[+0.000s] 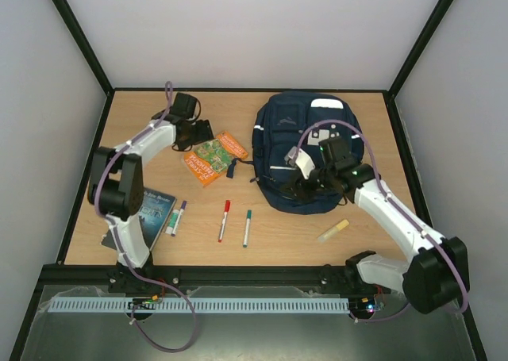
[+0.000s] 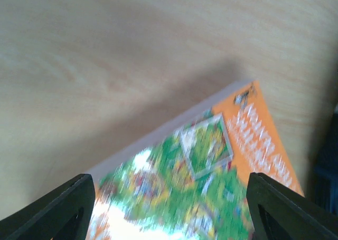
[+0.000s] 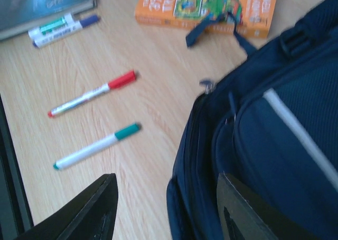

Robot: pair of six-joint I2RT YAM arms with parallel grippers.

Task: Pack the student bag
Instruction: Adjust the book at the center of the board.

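The student bag [image 1: 305,151], a big navy backpack with white patches, lies flat at the middle right of the table. My right gripper [image 1: 304,182] hovers over its near left edge. In the right wrist view that gripper [image 3: 166,211] is open, straddling the edge of the bag [image 3: 274,134], with one finger over bare wood and the other over fabric. My left gripper [image 1: 200,131] hangs at the far corner of an orange book [image 1: 216,159]. In the left wrist view it [image 2: 171,208] is open, with the blurred book [image 2: 211,161] below its fingers.
A red-capped marker [image 1: 225,220] and a green-capped marker [image 1: 247,227] lie near the front. Two more markers [image 1: 178,216] lie beside a dark blue book [image 1: 151,206] under the left arm. A pale yellow stick [image 1: 333,231] lies at the front right. A bag strap [image 3: 211,26] lies across the orange book.
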